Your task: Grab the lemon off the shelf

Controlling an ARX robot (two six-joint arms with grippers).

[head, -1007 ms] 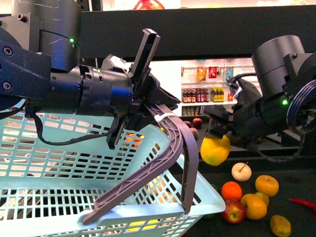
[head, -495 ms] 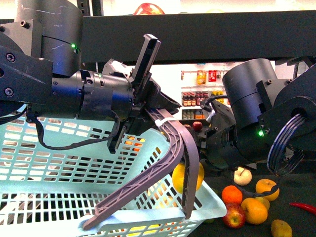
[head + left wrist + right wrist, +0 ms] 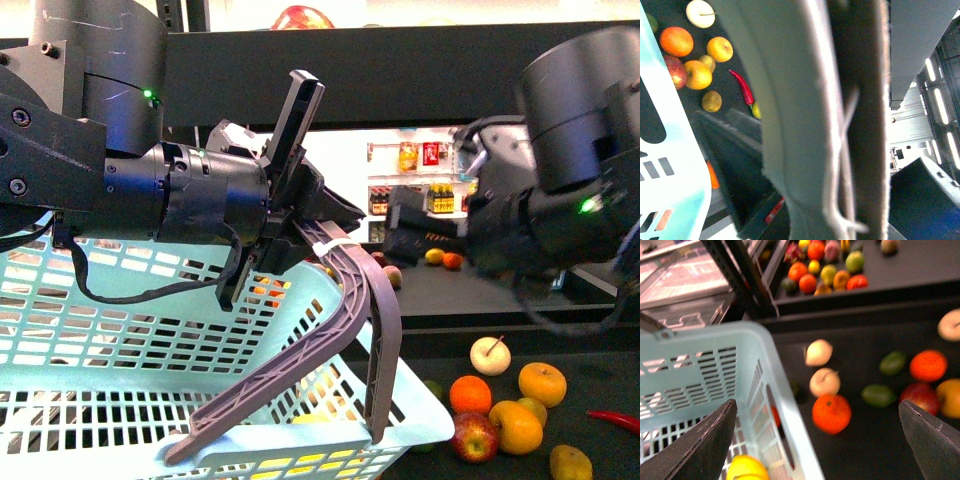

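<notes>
My left arm reaches in from the left of the front view, level and pointing right. Its left gripper (image 3: 300,225) meets the grey handle (image 3: 350,300) of a pale blue basket (image 3: 120,330). A white tie wraps the handle where it leaves the gripper. One dark finger (image 3: 300,110) juts upward, but I cannot tell whether the fingers press on the handle. In the left wrist view the handle (image 3: 795,125) fills most of the picture, too close and blurred to settle it.

My right arm comes in high from the right, bent at its big round joint, with the forearm pointing left. The right gripper (image 3: 400,235) is blurred there and hangs above the basket's far right side, in front of the black shelf (image 3: 420,75). In the right wrist view its two fingers (image 3: 705,445) are spread wide with nothing between them.

The lemon (image 3: 746,469) lies inside the basket (image 3: 700,365), low by the side wall nearest the shelf. It is apart from both fingers. Only its upper curve shows before the picture ends, so I cannot tell which way its long axis runs.

Outside the basket, on the shelf's dark tray (image 3: 865,350), sit an orange (image 3: 831,413) and other loose fruit.
</notes>
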